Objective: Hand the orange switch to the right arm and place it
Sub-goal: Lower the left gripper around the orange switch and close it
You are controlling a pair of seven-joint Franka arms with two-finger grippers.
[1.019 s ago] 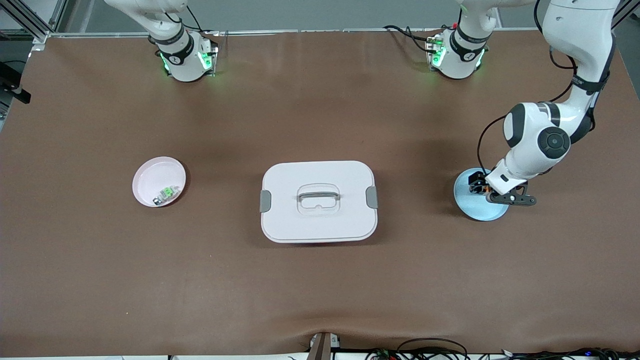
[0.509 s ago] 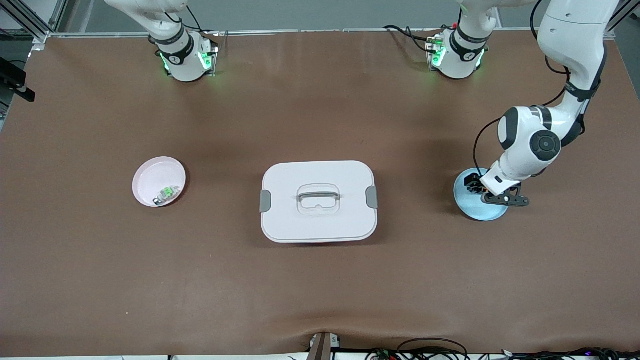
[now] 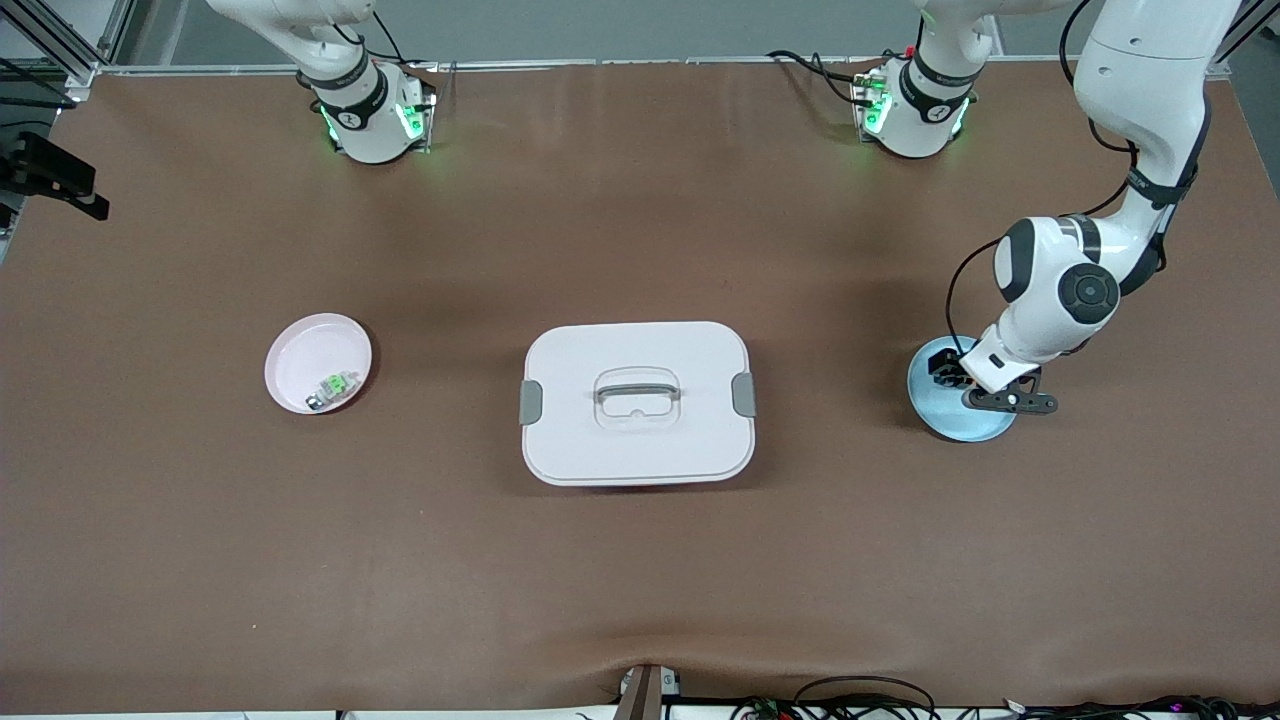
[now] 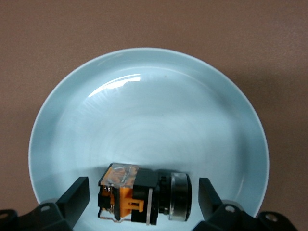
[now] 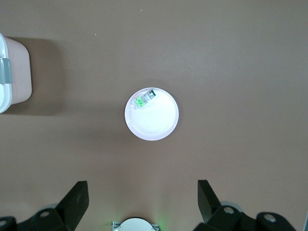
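The orange switch (image 4: 144,199) lies on its side on the light blue plate (image 4: 144,106), black body with orange parts and a silver ring round its cap. My left gripper (image 4: 143,195) is down over this plate (image 3: 960,425) at the left arm's end of the table. It stands open, one finger (image 4: 77,192) off each end of the switch, neither touching it. My right gripper (image 5: 142,197) hangs open and empty high over the table, between the right arm's base and the pink plate (image 5: 159,122).
A white lidded box (image 3: 637,400) with a handle and grey clasps sits mid-table. The pink plate (image 3: 300,350) toward the right arm's end holds a small green-and-silver switch (image 3: 333,388).
My left arm has lowered its gripper round the switch; in the last half second it barely moved. Both grippers stayed open.
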